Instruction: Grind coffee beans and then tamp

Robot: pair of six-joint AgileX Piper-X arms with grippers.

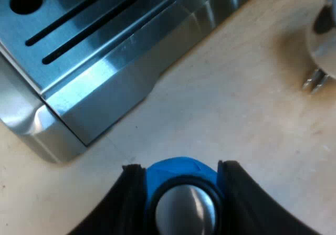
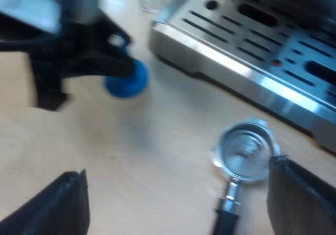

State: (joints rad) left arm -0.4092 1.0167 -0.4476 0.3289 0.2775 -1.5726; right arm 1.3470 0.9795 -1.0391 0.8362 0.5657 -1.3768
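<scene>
- A pale wooden counter [image 1: 236, 114] carries everything. The espresso machine [image 1: 105, 62] stands on it, showing its slotted steel drip tray.
- The metal holder [image 2: 245, 151] lies loose on the counter near the tray's front edge, bowl up with shiny metal inside, and its dark handle points away from the machine.
- Our left claw [image 1: 180, 168] pinches the blue tamper [image 1: 173, 172] near the tray's corner; we cannot tell whether it touches the counter.
- Our right claw [image 2: 176, 173] hangs spread wide above the holder.
- The right wrist view looks into the holder's bowl, while the left wrist view catches its outer side.
</scene>
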